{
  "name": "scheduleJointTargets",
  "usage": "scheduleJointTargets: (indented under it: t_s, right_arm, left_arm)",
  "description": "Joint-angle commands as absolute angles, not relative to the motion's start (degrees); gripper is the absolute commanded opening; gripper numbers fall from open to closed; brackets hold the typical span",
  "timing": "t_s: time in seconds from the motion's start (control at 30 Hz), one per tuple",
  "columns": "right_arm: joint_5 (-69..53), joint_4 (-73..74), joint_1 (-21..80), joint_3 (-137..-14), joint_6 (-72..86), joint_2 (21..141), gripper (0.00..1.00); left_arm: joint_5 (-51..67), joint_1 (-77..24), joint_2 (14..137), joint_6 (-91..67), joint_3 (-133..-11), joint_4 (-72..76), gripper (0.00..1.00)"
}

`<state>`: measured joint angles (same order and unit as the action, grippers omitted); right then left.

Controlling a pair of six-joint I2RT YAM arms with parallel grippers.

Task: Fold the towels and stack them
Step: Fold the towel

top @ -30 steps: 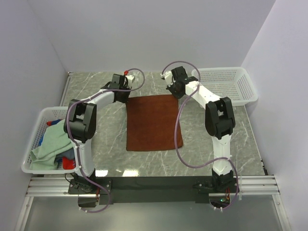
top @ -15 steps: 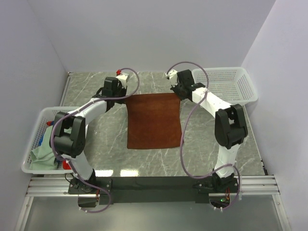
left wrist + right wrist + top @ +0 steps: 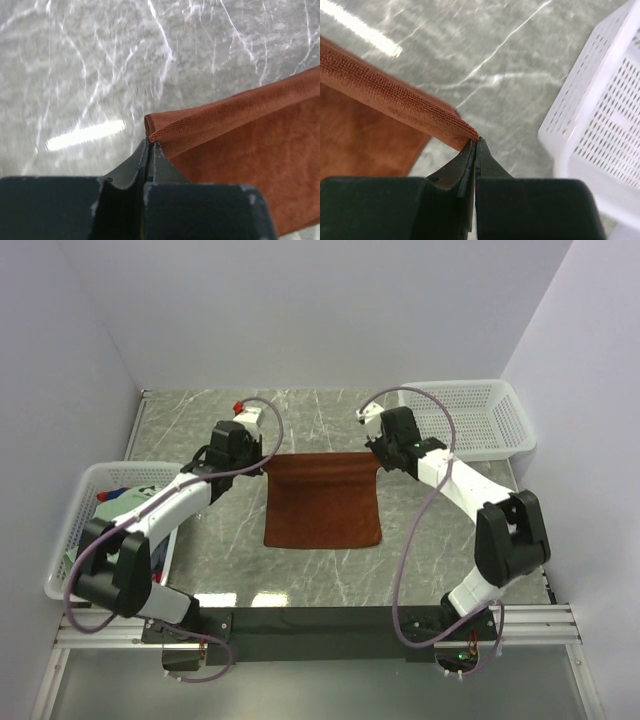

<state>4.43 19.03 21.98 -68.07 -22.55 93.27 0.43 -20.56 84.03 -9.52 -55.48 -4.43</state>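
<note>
A rust-brown towel (image 3: 322, 505) lies on the marble table, its far edge lifted and curling toward the near edge. My left gripper (image 3: 266, 461) is shut on the towel's far left corner (image 3: 150, 131). My right gripper (image 3: 376, 461) is shut on the far right corner (image 3: 468, 134). Both corners hang above the table. More towels, pale mint-green (image 3: 82, 555) with red and blue ones, lie piled in the white mesh basket (image 3: 85, 483) at the left.
A second white mesh basket (image 3: 470, 418) stands at the back right and shows close to my right gripper in the right wrist view (image 3: 600, 110). Grey walls enclose the table on three sides.
Both grippers have moved toward the near edge with the towel's far corners. The far edge has risen off the table and the towel's visible length is shorter.
</note>
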Motion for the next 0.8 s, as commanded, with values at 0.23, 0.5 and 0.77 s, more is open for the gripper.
scheduleJointTargets:
  t_s: [0.23, 0.5, 0.77]
  right_arm:
    - [6.0, 20.4, 26.5, -56.3, -15.9, 80.6, 0.00]
    - [6.9, 24.2, 30.1, -53.2, -11.2, 79.3, 0.00]
    - [8.9, 25.0, 31.6, -49.8, -6.8, 81.5, 0.00]
  left_arm:
    - [-9.3, -25.7, 74.7, -22.8, -48.0, -12.8, 0.01]
    - [-9.5, -25.6, 73.0, -29.9, -44.0, -15.8, 0.01]
    - [-7.8, -26.6, 71.6, -33.1, -41.0, -15.6, 0.01]
